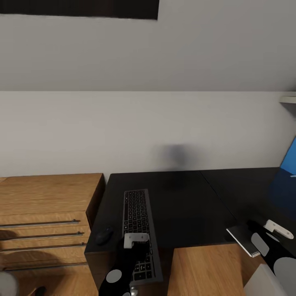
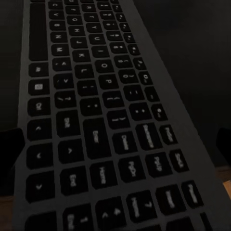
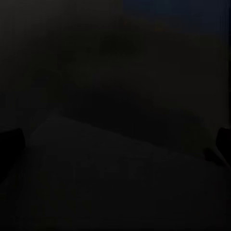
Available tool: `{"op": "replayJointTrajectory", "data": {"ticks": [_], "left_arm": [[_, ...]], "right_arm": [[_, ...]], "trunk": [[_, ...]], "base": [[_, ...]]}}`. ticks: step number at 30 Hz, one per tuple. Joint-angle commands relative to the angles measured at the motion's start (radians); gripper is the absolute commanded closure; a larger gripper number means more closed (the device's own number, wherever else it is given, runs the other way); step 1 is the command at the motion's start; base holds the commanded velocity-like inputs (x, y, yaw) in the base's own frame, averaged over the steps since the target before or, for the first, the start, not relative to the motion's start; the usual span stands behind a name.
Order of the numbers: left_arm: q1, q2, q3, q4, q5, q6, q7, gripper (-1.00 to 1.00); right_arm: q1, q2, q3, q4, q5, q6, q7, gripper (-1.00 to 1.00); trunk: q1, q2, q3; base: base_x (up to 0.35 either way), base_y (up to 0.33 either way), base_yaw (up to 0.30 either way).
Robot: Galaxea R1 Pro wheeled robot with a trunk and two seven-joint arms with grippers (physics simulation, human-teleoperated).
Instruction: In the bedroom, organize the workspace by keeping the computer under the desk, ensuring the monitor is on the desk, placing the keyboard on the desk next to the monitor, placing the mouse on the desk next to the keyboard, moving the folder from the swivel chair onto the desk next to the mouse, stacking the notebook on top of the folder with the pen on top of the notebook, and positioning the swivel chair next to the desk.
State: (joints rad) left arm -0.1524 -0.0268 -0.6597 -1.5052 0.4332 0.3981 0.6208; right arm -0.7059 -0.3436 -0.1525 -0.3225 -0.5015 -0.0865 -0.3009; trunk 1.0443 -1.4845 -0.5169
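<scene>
The keyboard [image 1: 137,224] lies lengthwise on the left part of the black desk [image 1: 185,205], its near end past the front edge. My left gripper [image 1: 136,246] hovers over that near end, and its open fingers [image 2: 9,147] straddle the keys [image 2: 106,120]. The small black mouse [image 1: 104,235] sits at the desk's left front corner. The grey notebook [image 1: 245,239] rests on the desk's right front edge with my right gripper [image 1: 264,230] just beside it. The right wrist view is very dark, with fingertips [image 3: 9,142] set wide apart. Computer, folder, pen and swivel chair are out of view.
A light wooden dresser [image 1: 45,209] with bar handles stands against the desk's left side. Wood floor [image 1: 205,267] lies in front of the desk. The monitor's blue screen [image 1: 290,164] stands at the right edge, mirrored in the glossy top. A white wall runs behind.
</scene>
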Motion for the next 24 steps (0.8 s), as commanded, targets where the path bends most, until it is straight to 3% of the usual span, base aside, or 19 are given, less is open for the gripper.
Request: {"op": "replayJointTrajectory", "data": {"ticks": [1, 24], "left_arm": [[-0.001, 0.0, -0.001, -0.002, 0.007, 0.003, 0.008, -1.0], [-0.001, 0.001, -0.001, -0.001, 0.007, 0.002, 0.008, -1.0]], "right_arm": [[0.0, 0.0, -0.006, 0.007, -0.02, -0.007, -0.001, -1.0], [0.0, 0.0, -0.005, 0.007, -0.019, -0.007, -0.001, -1.0]], "trunk": [[0.0, -0.001, -0.001], [0.0, -0.001, -0.001]], "base": [[-0.022, 0.006, 0.0], [-0.01, 0.001, 0.0]]}}
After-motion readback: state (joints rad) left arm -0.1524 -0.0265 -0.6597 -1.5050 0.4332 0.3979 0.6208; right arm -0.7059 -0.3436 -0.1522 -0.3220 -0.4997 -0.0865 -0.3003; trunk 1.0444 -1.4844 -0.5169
